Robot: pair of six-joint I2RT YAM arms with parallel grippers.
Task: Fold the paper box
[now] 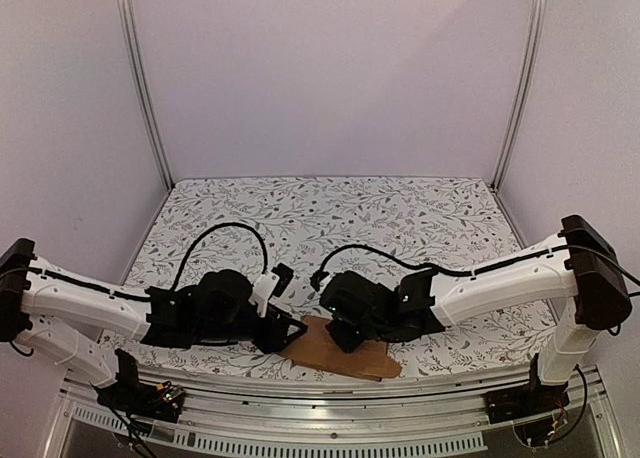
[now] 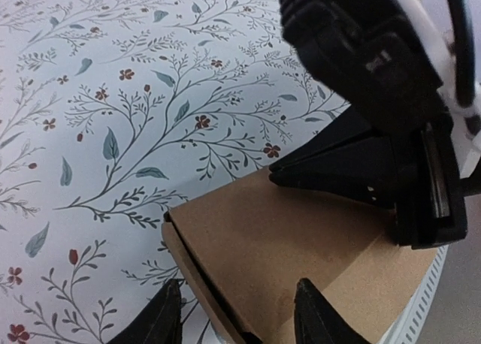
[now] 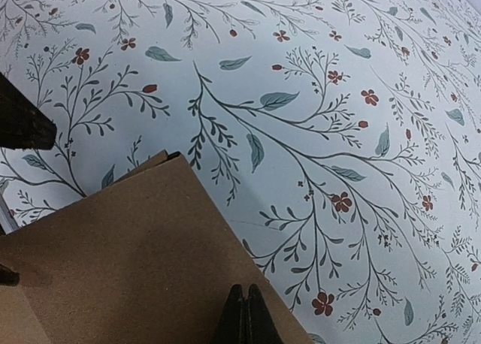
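The paper box (image 1: 340, 350) is a flat brown cardboard piece lying on the table's near edge between the two arms. In the left wrist view its layered left edge (image 2: 188, 261) shows a dark slit. My left gripper (image 2: 239, 318) is open and straddles that edge, with one finger over the cloth and the other over the cardboard (image 2: 285, 239). My right gripper (image 3: 245, 318) is shut, and its joined tips are over the cardboard (image 3: 128, 261) near the right edge. The same gripper shows as a black wedge (image 2: 331, 164) on the sheet's far side.
A floral-patterned cloth (image 1: 330, 218) covers the table. A metal rail (image 1: 330, 398) runs along the near edge, right beside the cardboard. White walls with metal posts close in the back and sides. Black cables (image 1: 230, 233) loop over both arms.
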